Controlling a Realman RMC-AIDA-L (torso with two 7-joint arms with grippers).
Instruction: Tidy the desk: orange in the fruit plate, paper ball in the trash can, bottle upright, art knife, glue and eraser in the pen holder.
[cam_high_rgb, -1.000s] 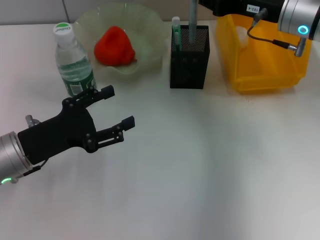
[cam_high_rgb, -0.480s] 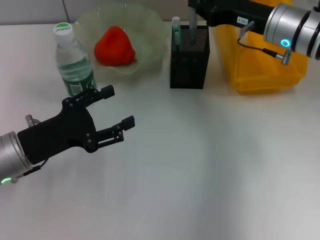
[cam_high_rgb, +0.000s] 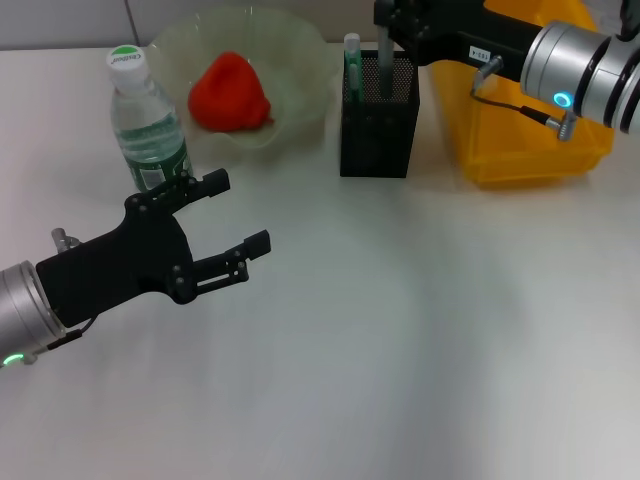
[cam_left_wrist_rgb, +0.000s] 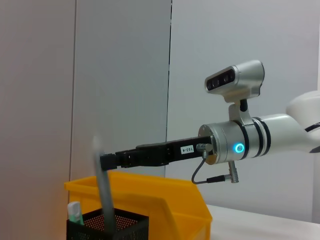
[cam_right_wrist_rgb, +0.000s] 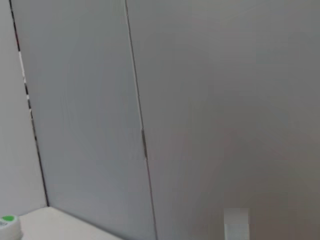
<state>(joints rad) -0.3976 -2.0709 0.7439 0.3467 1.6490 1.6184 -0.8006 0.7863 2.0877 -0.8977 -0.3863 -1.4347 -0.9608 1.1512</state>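
We're on the pen-holder step: our right gripper (cam_high_rgb: 392, 18) sits over the black mesh pen holder (cam_high_rgb: 379, 115) w/ a grey art knife (cam_high_rgb: 384, 72) standing in it, tip down among the mesh; from the left wrist view the fingertips look pinched at the knife's top (cam_left_wrist_rgb: 101, 159), though we can't tell for sure if it's clamped or just let go. A green-capped glue stick (cam_high_rgb: 352, 62) is already in the holder. Orange (cam_high_rgb: 230, 92) is in the fruit plate (cam_high_rgb: 290, 45), bottle (cam_high_rgb: 143, 122) upright, yellow trash can (cam_high_rgb: 520, 140) beside the holder. Left gripper (cam_high_rgb: 215, 220) hangs idle near the bottle, fingers apart, empty. Next, prob. release the knife and lift straight up w/o tipping the holder; eraser isn't visible.
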